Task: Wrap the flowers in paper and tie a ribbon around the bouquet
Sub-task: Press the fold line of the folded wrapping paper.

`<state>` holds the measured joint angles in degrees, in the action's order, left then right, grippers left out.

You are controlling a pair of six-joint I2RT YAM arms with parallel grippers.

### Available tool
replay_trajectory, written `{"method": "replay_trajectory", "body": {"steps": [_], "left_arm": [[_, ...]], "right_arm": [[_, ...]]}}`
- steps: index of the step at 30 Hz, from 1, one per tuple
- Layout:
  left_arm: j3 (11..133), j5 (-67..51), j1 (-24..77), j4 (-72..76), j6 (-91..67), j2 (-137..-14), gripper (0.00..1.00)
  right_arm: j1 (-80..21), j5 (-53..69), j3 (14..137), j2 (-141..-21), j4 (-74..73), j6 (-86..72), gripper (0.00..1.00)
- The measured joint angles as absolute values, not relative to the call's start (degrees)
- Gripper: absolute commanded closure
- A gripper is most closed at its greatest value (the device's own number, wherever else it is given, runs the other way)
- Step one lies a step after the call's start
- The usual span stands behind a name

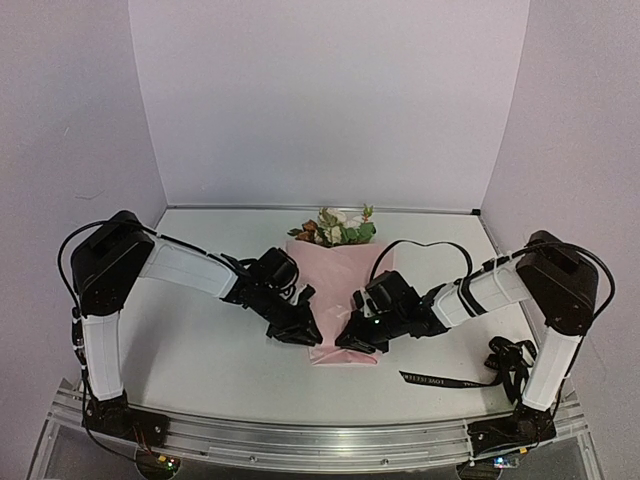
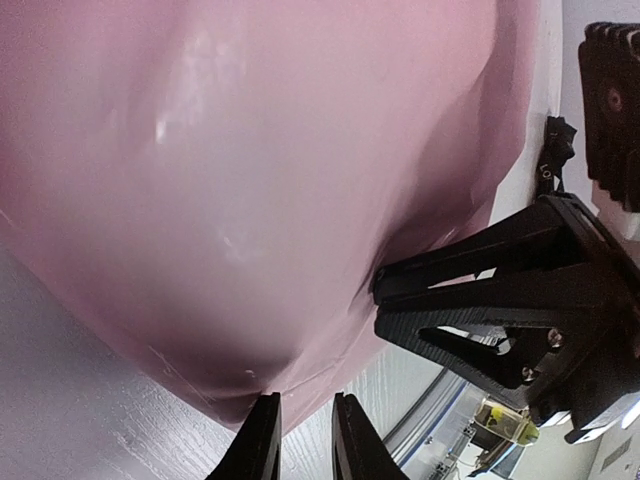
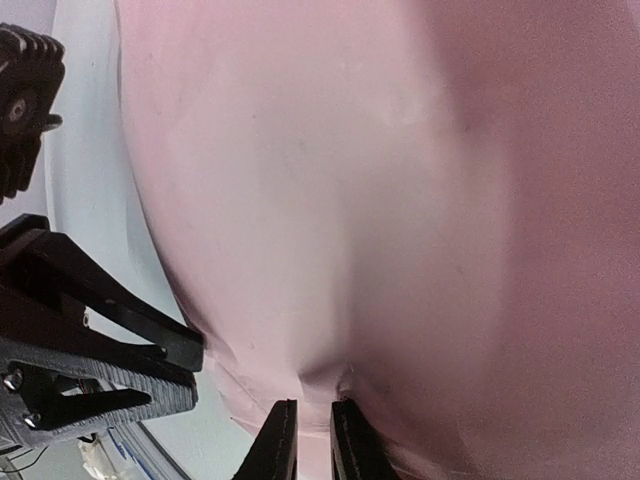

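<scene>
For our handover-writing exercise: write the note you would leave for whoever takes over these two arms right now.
Left gripper: slightly open at the paper's near-left edge, nothing seen between the jaws.
Right gripper: pinching the paper's near edge.
Flowers: wrapped in the paper mid-table, blooms at the far end.
Ribbon: loose on the table, near right.
Done: wrapping, it seems.
Left: tie the ribbon.

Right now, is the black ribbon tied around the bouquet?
No, the ribbon lies loose on the table, off to the side of the bouquet.
</scene>
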<state>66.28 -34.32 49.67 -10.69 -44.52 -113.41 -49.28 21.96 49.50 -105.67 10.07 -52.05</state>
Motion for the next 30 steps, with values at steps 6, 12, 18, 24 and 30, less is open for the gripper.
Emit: {"method": "replay_trajectory", "body": {"steps": [6, 12, 18, 24, 30], "left_arm": [[66.22, -35.10, 48.17, -7.29, -46.05, -114.20, 0.81], [66.22, -35.35, 45.83, -6.31, -46.61, -115.35, 0.81], [67.11, -36.87, 43.18, -5.88, -46.60, -117.57, 0.81], [70.12, -37.64, 41.04, -5.88, -46.65, -119.83, 0.81], [73.39, -37.99, 36.91, -5.84, -46.77, -122.18, 0.81]], "right_arm": [[-49.28, 21.96, 49.50, -105.67, 10.10, -52.16, 0.88], [-49.28, 21.96, 49.47, -105.67, 10.13, -52.16, 0.88], [-49.28, 21.96, 49.33, -105.67, 10.30, -52.14, 0.88], [-49.28, 21.97, 49.12, -105.67, 10.63, -52.14, 0.88], [-49.28, 21.97, 49.06, -105.67, 10.74, -52.12, 0.88]]}}
